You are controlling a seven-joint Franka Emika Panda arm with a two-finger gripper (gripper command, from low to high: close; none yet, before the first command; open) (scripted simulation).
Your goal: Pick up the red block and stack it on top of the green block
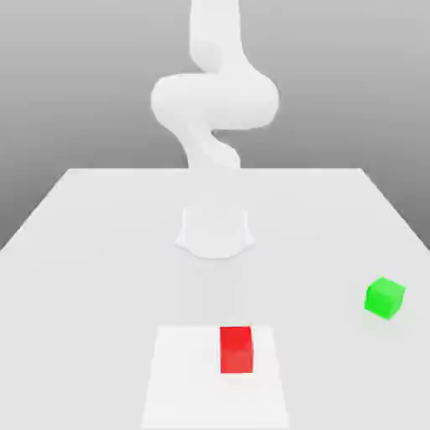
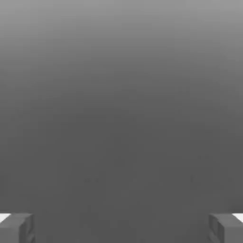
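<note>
The red block [image 1: 236, 349] rests on a paler square patch [image 1: 180, 378] near the table's front edge in the exterior view. The green block [image 1: 385, 297] sits on the table toward the exterior view's right, a little farther back and well apart from the red one. In the hand view my gripper [image 2: 121, 230] is open: its two grey fingertips [image 2: 16, 228] stand wide apart with nothing between them, against a plain grey background. Neither block is near the fingers.
The white arm [image 1: 214, 97] rises from its round base [image 1: 215, 232] at the middle of the white table [image 1: 92, 252]. The table's edges run back on both sides and meet a grey backdrop.
</note>
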